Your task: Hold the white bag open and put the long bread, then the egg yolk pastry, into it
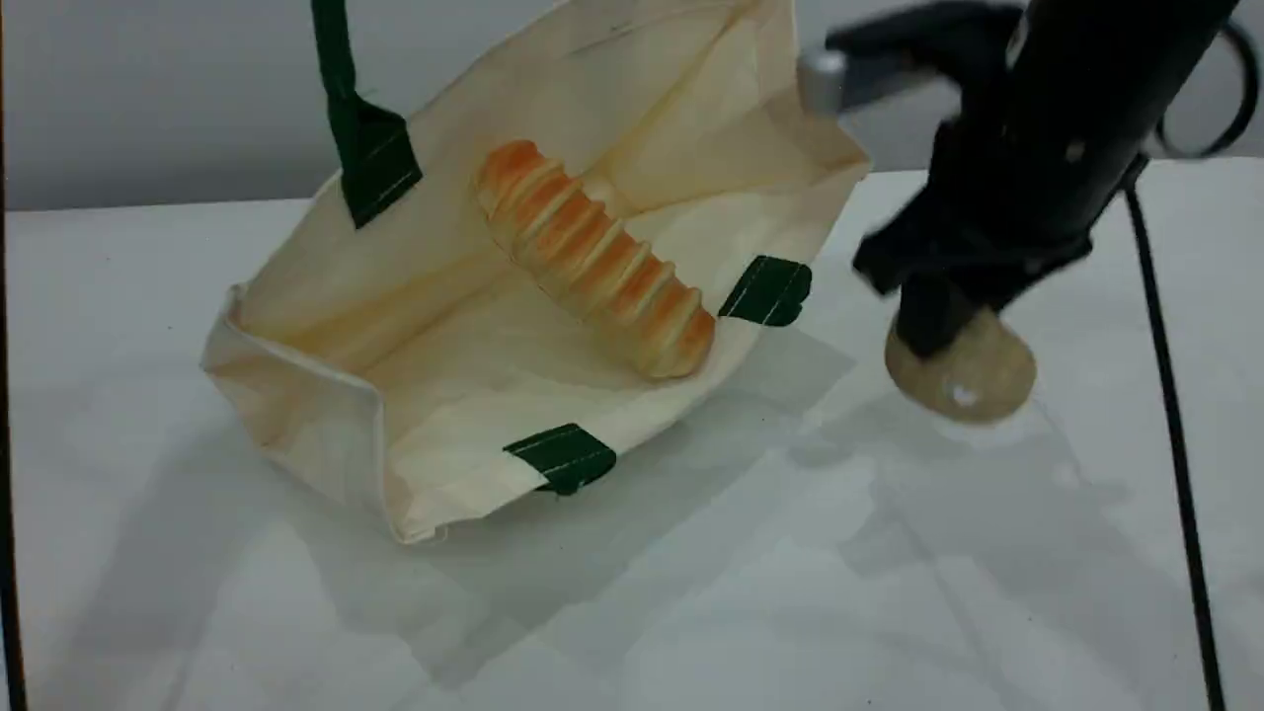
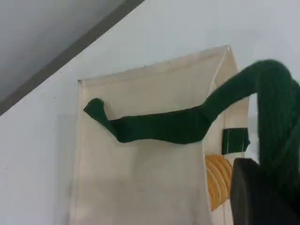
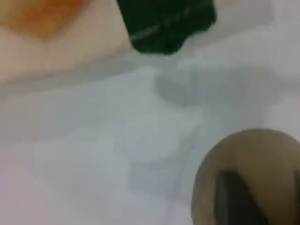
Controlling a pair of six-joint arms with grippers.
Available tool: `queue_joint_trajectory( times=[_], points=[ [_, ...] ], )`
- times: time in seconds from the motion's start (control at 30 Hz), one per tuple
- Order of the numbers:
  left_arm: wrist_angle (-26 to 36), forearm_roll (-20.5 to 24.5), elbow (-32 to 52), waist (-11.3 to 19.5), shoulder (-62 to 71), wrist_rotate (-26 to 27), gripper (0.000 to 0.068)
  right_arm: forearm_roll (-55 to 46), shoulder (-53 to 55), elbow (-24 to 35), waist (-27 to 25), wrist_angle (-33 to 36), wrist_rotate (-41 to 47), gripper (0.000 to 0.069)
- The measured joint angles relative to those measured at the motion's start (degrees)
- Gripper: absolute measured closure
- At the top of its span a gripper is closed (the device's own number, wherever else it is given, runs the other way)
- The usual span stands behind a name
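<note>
The white bag (image 1: 444, 296) lies on the table with its mouth gaping toward the camera. The ridged long bread (image 1: 592, 259) lies inside it. One dark green handle (image 1: 370, 148) runs taut up out of the scene view. In the left wrist view that handle (image 2: 164, 127) leads to my left gripper (image 2: 262, 187), which is shut on it above the bag (image 2: 140, 187) and the bread (image 2: 216, 180). To the right of the bag, my right gripper (image 1: 938, 331) is shut on the egg yolk pastry (image 1: 973, 380) low over the table. The pastry (image 3: 262, 159) fills the right wrist view's corner.
Green tabs (image 1: 563, 456) (image 1: 768, 289) mark the bag's near rim; one tab (image 3: 166, 21) shows in the right wrist view. A black cable (image 1: 1170, 395) hangs down the right side. The table's back edge meets a grey wall behind the bag.
</note>
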Motion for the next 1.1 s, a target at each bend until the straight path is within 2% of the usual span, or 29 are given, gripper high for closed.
queue_joint_trajectory(
  times=[0.13,0.33,0.5,0.67,0.87,1.1],
  points=[
    [0.00,0.00,0.00,0.00,0.00,0.00,0.0606,6.16,-4.99,0.00,0.37,0.00,-4.12,0.0511],
    [0.00,0.00,0.00,0.00,0.00,0.00,0.0606,16.87,-8.93,0.00,4.63,-1.47,-13.13,0.0513],
    [0.00,0.00,0.00,0.00,0.00,0.00,0.0606,20.92,-8.93,0.00,9.30,-4.90,-17.51,0.0513],
    [0.00,-0.26,0.00,0.00,0.00,0.00,0.0606,23.75,-8.44,-0.11,11.41,-9.04,-19.98,0.0513],
    [0.00,-0.40,0.00,0.00,0.00,-0.05,0.0606,31.02,-7.19,-0.11,12.19,-9.27,-25.71,0.0514],
    [0.00,-1.55,0.00,-0.05,0.00,-0.05,0.0606,40.63,-5.54,-0.11,16.13,-11.51,-34.33,0.0514]
  ],
)
